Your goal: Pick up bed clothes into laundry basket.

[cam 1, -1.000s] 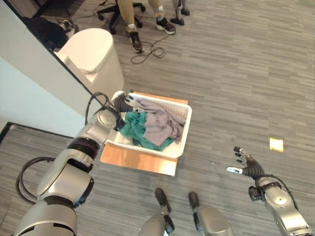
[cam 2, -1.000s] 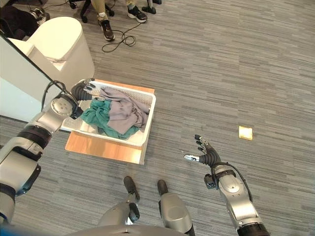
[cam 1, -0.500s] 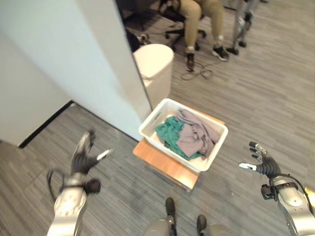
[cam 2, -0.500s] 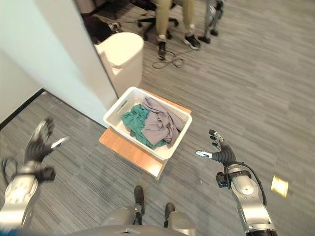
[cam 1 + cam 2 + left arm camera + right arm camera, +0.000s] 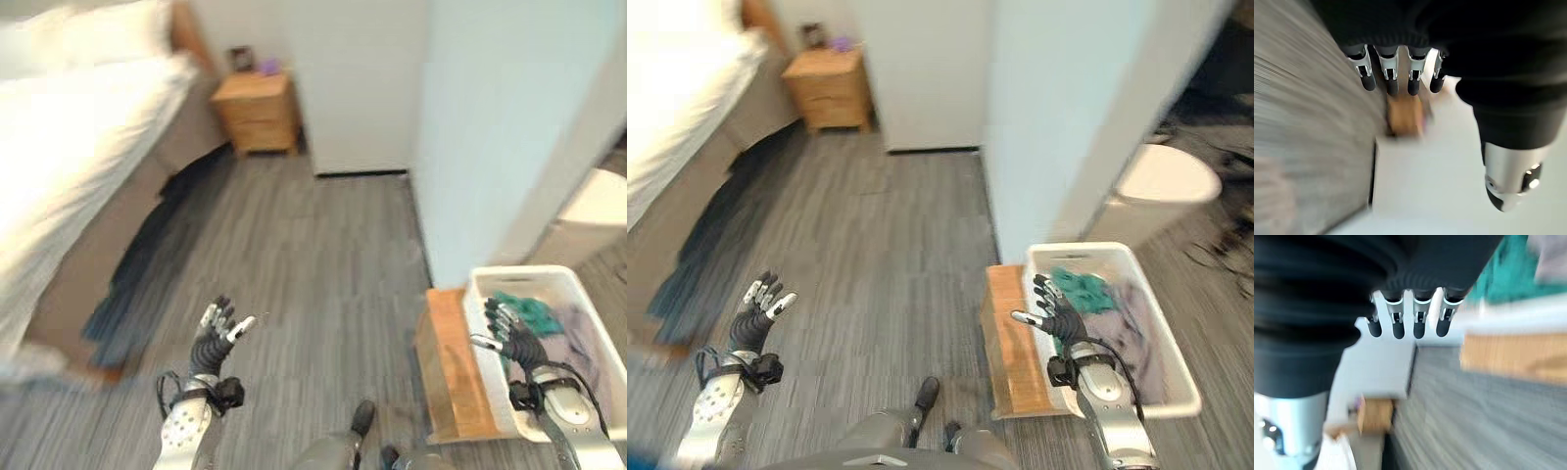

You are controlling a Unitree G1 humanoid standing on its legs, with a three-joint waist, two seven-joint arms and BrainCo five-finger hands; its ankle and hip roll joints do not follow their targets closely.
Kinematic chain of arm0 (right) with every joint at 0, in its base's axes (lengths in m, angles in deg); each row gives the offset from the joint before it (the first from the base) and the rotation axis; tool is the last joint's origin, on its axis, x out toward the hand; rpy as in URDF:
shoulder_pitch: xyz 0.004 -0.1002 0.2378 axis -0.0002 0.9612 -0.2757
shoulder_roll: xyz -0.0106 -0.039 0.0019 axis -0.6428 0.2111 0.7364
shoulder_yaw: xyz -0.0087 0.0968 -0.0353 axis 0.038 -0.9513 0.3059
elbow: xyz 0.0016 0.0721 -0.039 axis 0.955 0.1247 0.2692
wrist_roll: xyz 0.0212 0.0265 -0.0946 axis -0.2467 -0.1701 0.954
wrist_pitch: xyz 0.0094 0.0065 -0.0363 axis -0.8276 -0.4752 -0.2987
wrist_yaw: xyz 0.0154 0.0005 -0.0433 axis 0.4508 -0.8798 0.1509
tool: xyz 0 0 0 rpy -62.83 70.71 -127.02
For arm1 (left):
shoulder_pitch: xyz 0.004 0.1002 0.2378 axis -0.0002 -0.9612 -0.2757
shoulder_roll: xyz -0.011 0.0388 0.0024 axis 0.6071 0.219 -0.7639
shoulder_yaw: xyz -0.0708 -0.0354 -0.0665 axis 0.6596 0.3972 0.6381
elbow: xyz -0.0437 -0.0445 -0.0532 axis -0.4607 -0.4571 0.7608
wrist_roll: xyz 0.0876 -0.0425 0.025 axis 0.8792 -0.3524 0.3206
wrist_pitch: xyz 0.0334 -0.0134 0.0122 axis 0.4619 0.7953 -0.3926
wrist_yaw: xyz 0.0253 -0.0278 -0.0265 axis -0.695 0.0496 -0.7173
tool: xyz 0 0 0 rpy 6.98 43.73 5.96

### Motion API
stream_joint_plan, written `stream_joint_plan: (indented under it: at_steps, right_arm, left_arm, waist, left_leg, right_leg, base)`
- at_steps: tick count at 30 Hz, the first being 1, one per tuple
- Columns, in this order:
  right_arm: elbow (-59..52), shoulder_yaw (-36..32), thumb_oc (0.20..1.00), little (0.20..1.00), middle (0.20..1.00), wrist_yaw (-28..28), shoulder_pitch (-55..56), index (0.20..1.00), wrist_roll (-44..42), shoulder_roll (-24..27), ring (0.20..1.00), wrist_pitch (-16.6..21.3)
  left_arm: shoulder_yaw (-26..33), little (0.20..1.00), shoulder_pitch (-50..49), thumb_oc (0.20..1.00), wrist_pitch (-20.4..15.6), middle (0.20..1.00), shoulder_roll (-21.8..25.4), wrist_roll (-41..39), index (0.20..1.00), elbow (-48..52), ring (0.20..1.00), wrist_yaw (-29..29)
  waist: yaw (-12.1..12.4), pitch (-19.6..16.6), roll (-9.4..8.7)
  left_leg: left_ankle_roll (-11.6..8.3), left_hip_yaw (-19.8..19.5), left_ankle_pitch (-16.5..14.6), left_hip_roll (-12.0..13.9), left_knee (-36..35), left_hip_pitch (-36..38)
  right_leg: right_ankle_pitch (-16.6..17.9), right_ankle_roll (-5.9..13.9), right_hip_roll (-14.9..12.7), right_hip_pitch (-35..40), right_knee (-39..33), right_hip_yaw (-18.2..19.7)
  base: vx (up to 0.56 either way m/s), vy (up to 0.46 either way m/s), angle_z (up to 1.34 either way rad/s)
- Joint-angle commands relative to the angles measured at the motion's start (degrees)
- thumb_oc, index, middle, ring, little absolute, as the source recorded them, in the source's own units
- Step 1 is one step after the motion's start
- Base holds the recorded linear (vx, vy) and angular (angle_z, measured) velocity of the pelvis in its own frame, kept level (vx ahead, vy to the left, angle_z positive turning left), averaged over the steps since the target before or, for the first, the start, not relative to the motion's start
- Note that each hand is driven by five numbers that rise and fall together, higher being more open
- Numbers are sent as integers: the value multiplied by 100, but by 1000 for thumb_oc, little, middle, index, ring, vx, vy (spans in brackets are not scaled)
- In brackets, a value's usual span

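Clothes (image 5: 1097, 304), teal and grey, already lie heaped in the white basket (image 5: 1176, 367) on its wooden stand (image 5: 449, 367). Since a moment ago the view has swung toward the bed (image 5: 69, 127), where a dark shadow lies on the floor along its side. Left hand (image 5: 213, 340) and right hand (image 5: 511, 338) are both spread open and empty.

White rectangular basket (image 5: 1176, 367), open-topped, at 4 o'clock in the head views, set on a low wooden stand (image 5: 1009, 343) on the floor. It holds a crumpled teal cloth (image 5: 1080, 289) at its far end and a greyish-lilac cloth (image 5: 1136, 318) just beside it. Dark shadow lies below the bed's edge at 9 o'clock, on the floor.
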Motion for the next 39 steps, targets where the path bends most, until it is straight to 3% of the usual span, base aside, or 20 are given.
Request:
stream_joint_plan:
  at_steps: [1, 4, 5, 7, 8, 12, 19, 20, 21, 22, 28, 29, 30, 39]
  right_arm:
    - [-430, -266, 1000, 1000, 1000, -55, -94, 1000, -439, 84, 1000, 285]
    - [-486, -349, 1000, 1000, 1000, -26, 67, 1000, -476, 16, 1000, 302]
    - [-520, -397, 1000, 1000, 1000, -50, 126, 1000, -409, -21, 1000, 318]
    - [-521, -425, 1000, 1000, 1000, -71, 153, 1000, -416, -61, 1000, 342]
    - [-512, -434, 1000, 1000, 1000, -56, 195, 1000, -490, -125, 1000, 339]
    - [-437, -201, 1000, 1000, 1000, -5, 161, 1000, -530, -164, 1000, 328]
    - [-384, 352, 1000, 1000, 1000, 204, -99, 1000, -657, -228, 1000, 122]
    - [-369, 367, 1000, 1000, 1000, 200, -127, 1000, -645, -215, 1000, 101]
    - [-344, 383, 1000, 1000, 1000, 196, -159, 1000, -644, -218, 1000, 94]
    - [-330, 391, 1000, 1000, 1000, 186, -191, 1000, -636, -207, 1000, 99]
    - [-268, 345, 1000, 1000, 1000, 133, -265, 1000, -618, -178, 1000, 133]
    - [-249, 364, 1000, 1000, 1000, 121, -284, 1000, -621, -195, 1000, 132]
    - [-247, 365, 1000, 1000, 1000, 121, -286, 1000, -621, -196, 1000, 133]
    - [-241, 470, 1000, 1000, 1000, 186, -173, 1000, -513, -184, 1000, 76]
  left_arm:
    - [87, 1000, 37, 1000, -193, 1000, 116, -17, 1000, 447, 1000, 139]
    - [71, 1000, -14, 1000, -133, 1000, 146, 61, 1000, 462, 1000, 211]
    - [15, 1000, 106, 1000, -104, 1000, 214, 227, 1000, 448, 1000, 199]
    - [-56, 1000, 179, 1000, -106, 1000, 212, 237, 1000, 456, 1000, 180]
    - [-157, 1000, 218, 1000, -114, 1000, 198, 295, 1000, 496, 1000, 239]
    - [-188, 1000, 159, 1000, -134, 1000, 251, 521, 1000, 647, 1000, 239]
    - [6, 1000, -161, 1000, -116, 1000, 181, 619, 1000, 655, 1000, 158]
    - [28, 784, -167, 784, -118, 784, 176, 629, 784, 660, 784, 138]
    - [51, 395, -164, 395, -128, 395, 173, 626, 395, 652, 395, 128]
    - [52, 200, -149, 200, -149, 200, 183, 612, 200, 654, 200, 124]
    - [-5, 200, -96, 200, -164, 200, 171, 519, 200, 553, 200, 115]
    - [-12, 526, -85, 526, -153, 526, 175, 541, 526, 543, 526, 93]
    - [-12, 1000, -84, 1000, -153, 1000, 176, 542, 1000, 542, 1000, 92]
    - [48, 1000, -179, 1000, -145, 1000, 43, 437, 1000, 450, 1000, 15]
  waist:
    - [-321, 75, -235]
    - [-481, -66, -250]
    - [-617, -184, -200]
    - [-704, -247, -144]
    - [-758, -360, -36]
    - [-691, -406, -9]
    - [-486, -381, 14]
    - [-468, -381, 14]
    - [-448, -393, 9]
    - [-430, -411, 9]
    - [-384, -504, -19]
    - [-380, -509, -18]
    - [-378, -507, -18]
    - [-357, -543, -88]
  left_leg:
    - [59, 280, 154, 676, 100, 754]
    - [2, 557, 102, 932, 0, 1117]
    - [-102, 863, 65, 1146, -218, 1480]
    - [-133, 1023, -23, 1159, -470, 1642]
    - [-164, 1101, 157, 1101, -1075, 1738]
    - [-148, 915, 261, 1015, -1395, 1814]
    - [9, 856, 274, 790, -1532, 1895]
    - [30, 840, 266, 765, -1530, 1906]
    - [43, 834, 265, 752, -1526, 1912]
    - [54, 823, 263, 736, -1521, 1915]
    - [107, 799, 233, 671, -1527, 1965]
    - [115, 794, 228, 668, -1530, 1976]
    - [116, 797, 228, 668, -1530, 1978]
    - [122, 839, 202, 667, -1548, 2043]
  right_leg:
    - [597, 718, -491, 465, -984, -501]
    - [645, 743, -611, 443, -1046, -887]
    - [622, 769, -660, 438, -1062, -1260]
    - [611, 807, -683, 436, -1085, -1460]
    - [675, 855, -617, 494, -1278, -1648]
    - [731, 886, -580, 492, -1323, -1691]
    - [787, 985, -788, 439, -1077, -1693]
    - [788, 994, -806, 444, -1062, -1692]
    - [788, 1002, -827, 461, -1052, -1697]
    - [785, 1006, -840, 474, -1047, -1701]
    - [793, 1052, -885, 556, -1066, -1682]
    - [802, 1059, -893, 558, -1064, -1666]
    - [803, 1060, -893, 559, -1064, -1663]
    - [833, 1074, -855, 638, -1175, -1604]
  base:
    - [-278, -11, 140]
    - [-113, 29, 148]
    - [-151, 105, 109]
    - [-86, 98, 90]
    - [-33, 108, 170]
    - [-34, 77, 53]
    - [-36, 107, -5]
    - [-6, 43, 3]
    - [-7, 57, 3]
    - [-5, 47, 2]
    - [4, 32, 3]
    - [0, 0, 0]
    - [0, 20, -4]
    - [10, 0, -1]
